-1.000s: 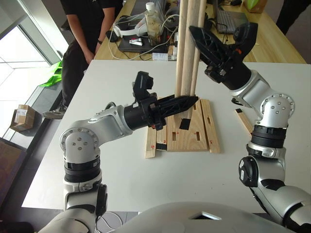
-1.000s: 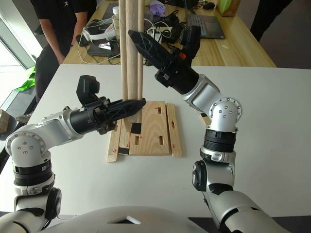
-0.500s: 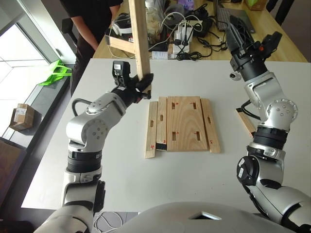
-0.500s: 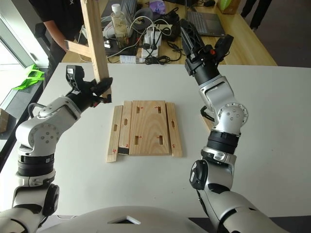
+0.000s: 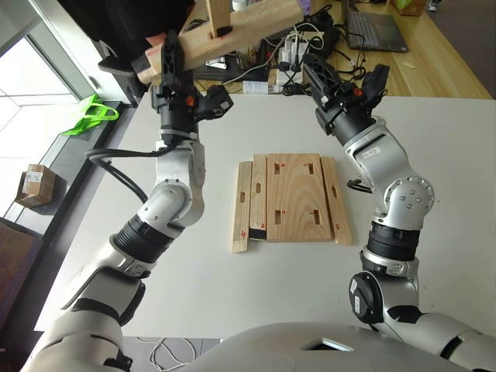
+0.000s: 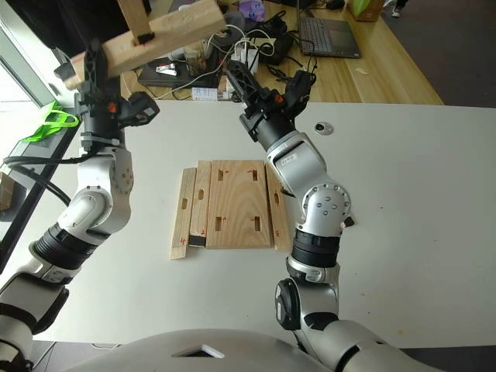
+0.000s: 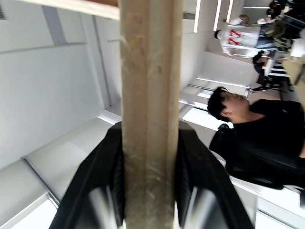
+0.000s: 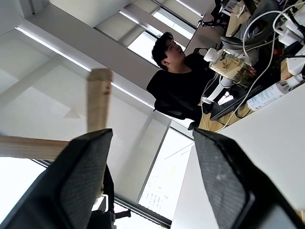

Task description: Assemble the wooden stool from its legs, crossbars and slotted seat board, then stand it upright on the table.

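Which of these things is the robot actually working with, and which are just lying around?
For the job:
wooden leg frame, raised
slotted seat board
loose slats beside it

Just lying about:
laptop
cables
cardboard box on the floor

White table (image 5: 453, 232); wooden desk (image 5: 442, 74) behind it, cluttered with cables (image 5: 291, 43) and laptop (image 5: 376, 31); daylight from window (image 5: 17, 101) at left
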You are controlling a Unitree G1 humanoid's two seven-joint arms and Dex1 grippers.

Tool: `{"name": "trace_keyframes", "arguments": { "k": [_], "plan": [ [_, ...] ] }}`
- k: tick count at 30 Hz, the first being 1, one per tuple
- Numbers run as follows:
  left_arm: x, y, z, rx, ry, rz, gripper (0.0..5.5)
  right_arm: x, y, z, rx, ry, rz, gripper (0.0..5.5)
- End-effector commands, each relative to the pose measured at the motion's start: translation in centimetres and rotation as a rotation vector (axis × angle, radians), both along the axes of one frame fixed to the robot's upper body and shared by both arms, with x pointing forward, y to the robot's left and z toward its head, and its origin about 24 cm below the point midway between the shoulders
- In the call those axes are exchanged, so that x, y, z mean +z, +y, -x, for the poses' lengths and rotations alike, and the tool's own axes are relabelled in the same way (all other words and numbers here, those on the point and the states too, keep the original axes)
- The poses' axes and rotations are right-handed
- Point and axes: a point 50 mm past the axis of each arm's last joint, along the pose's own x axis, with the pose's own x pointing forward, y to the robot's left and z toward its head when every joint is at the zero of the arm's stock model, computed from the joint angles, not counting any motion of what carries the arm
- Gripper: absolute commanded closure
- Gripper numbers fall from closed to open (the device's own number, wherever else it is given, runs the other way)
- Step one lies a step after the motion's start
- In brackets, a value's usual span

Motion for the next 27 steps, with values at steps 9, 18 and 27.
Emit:
{"name": "trace_keyframes", "arguments": {
  "k": [9,18,27],
  "plan": [
    [0.0,-2.5,0.5,-0.070,-0.025,0.014,4.47,5.0,4.0,1.9,0.190,-0.198,-0.267,2.37],
    [0.1,-3.5,0.8,-0.127,-0.010,0.057,4.47,5.0,2.8,0.7,0.119,-0.250,-0.224,2.37],
    [-0.4,-3.8,1.0,-0.149,0.008,0.053,4.47,5.0,1.2,-0.7,0.041,-0.239,-0.235,2.85]
  ]
}}
